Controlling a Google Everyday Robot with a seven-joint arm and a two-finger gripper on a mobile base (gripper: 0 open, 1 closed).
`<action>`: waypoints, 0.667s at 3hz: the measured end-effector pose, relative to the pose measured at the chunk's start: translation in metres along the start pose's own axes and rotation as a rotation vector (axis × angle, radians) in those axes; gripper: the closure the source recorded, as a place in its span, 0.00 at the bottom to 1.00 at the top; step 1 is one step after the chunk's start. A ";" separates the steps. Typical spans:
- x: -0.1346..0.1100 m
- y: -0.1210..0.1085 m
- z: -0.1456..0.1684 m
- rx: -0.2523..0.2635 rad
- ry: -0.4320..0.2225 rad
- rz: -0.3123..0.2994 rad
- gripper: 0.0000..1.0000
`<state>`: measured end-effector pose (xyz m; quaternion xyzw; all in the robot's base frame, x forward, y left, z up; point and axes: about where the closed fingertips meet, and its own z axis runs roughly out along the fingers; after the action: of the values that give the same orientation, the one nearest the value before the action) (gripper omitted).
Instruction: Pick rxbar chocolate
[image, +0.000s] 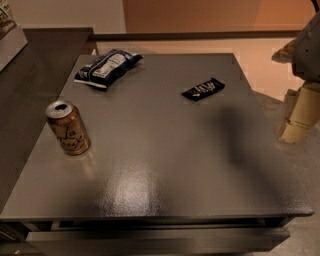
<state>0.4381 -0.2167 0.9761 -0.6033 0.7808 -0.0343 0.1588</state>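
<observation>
The rxbar chocolate (203, 89) is a small flat black wrapper with white lettering. It lies flat on the grey table (165, 160), at the back right of the middle, turned a little on a diagonal. My gripper (300, 117) hangs at the right edge of the view, beyond the table's right side and well apart from the bar. It holds nothing that I can see. The arm's pale body (310, 45) shows above it.
A puffy dark blue and white snack bag (107, 67) lies at the back left of the table. An upright copper-coloured can (68, 128) stands near the left edge. A darker counter (30, 75) adjoins the table on the left.
</observation>
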 end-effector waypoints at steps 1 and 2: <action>0.000 0.000 0.000 0.000 0.000 0.000 0.00; -0.003 -0.011 0.008 0.031 -0.021 0.053 0.00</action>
<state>0.4511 -0.2154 0.9718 -0.5802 0.7942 -0.0357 0.1773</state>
